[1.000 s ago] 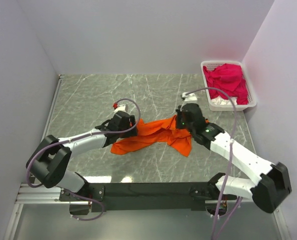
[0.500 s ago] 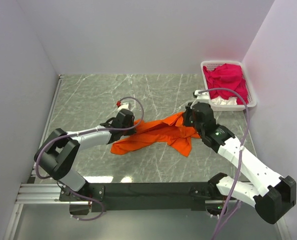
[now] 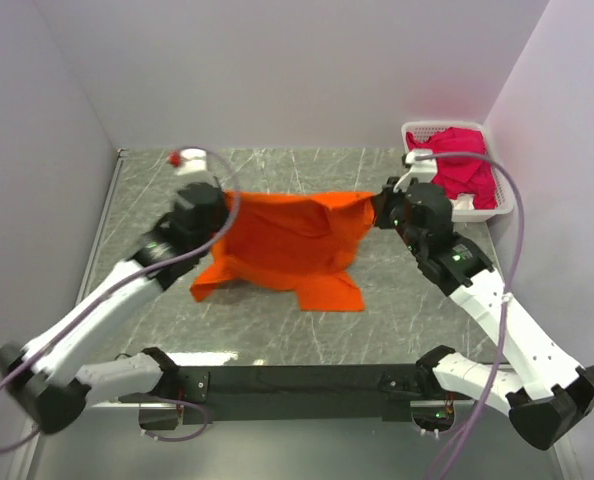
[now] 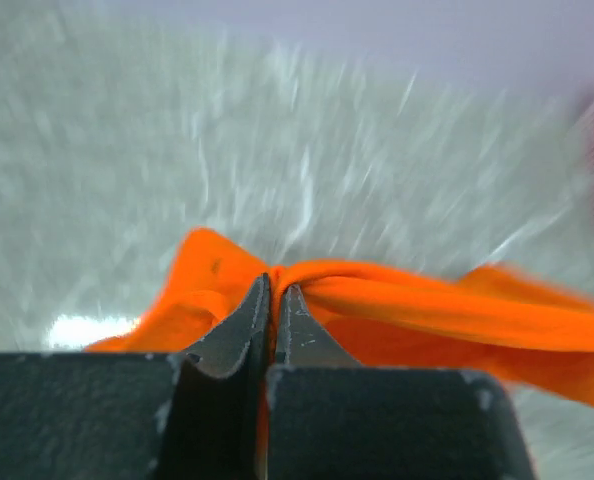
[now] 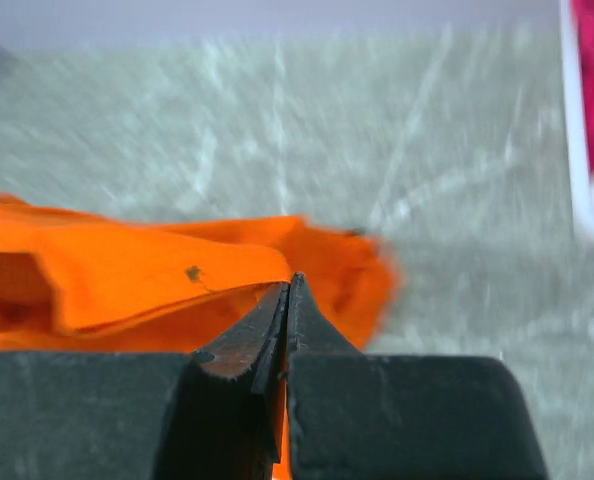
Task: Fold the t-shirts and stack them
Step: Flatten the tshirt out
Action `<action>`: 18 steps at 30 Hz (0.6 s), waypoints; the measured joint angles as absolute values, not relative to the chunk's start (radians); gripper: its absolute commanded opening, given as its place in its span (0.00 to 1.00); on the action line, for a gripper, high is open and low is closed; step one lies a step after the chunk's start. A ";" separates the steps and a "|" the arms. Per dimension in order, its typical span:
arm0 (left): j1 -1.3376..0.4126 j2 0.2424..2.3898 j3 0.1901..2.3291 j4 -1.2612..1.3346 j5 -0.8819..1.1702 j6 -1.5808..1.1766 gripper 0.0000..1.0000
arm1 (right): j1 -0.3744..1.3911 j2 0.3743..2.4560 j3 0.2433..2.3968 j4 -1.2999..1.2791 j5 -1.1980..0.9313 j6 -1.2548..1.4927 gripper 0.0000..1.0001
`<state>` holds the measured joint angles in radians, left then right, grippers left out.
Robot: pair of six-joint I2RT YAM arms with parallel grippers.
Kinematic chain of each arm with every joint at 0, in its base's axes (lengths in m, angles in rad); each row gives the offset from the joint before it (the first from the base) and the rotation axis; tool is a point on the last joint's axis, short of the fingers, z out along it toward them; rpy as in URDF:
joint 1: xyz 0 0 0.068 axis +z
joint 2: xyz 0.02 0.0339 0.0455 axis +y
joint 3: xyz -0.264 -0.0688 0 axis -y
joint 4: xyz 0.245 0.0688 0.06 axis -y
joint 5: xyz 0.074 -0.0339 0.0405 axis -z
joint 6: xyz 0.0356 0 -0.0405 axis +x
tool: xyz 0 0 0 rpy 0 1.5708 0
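Note:
A bright orange t-shirt (image 3: 289, 245) hangs stretched above the table between both arms, its lower part drooping to the surface. My left gripper (image 3: 220, 196) is shut on the shirt's left top corner; in the left wrist view the orange cloth (image 4: 397, 300) bunches at the shut fingertips (image 4: 274, 285). My right gripper (image 3: 374, 207) is shut on the right top corner, with orange cloth (image 5: 127, 270) pinched between the fingertips (image 5: 292, 285). Magenta-pink t-shirts (image 3: 457, 160) lie heaped in the basket.
The white slotted basket (image 3: 505, 203) stands at the back right corner against the wall. The grey marble table (image 3: 277, 170) is walled at the back and on both sides. A black rail (image 3: 297, 382) runs along the near edge.
The left gripper closed on the orange shirt. Both arms then lifted and moved toward the back, spreading the crumpled shirt into a wide sheet.

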<state>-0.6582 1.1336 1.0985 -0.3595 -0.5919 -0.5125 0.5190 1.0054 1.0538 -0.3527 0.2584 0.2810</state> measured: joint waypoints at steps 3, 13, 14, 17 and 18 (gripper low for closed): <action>-0.659 0.988 1.189 -0.410 -0.618 -0.490 0.01 | 0.519 0.989 1.135 -0.347 0.233 0.251 0.00; -0.669 0.776 1.286 -0.627 -0.551 -0.500 0.01 | 0.530 0.855 1.275 -0.382 0.076 0.157 0.00; -0.670 0.776 1.309 -0.645 -0.536 -0.498 0.01 | 0.530 0.845 1.296 -0.392 0.066 0.147 0.00; -0.672 0.772 1.404 -0.699 -0.463 -0.492 0.01 | 0.530 0.810 1.360 -0.424 0.028 0.116 0.00; -0.672 0.769 1.439 -0.712 -0.432 -0.491 0.01 | 0.530 0.796 1.384 -0.436 0.011 0.105 0.00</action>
<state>-0.6724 0.7692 1.4395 -0.7120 -0.4324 -0.4908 0.5304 0.7956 1.3838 -0.4358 0.0109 0.1051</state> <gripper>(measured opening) 0.036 0.007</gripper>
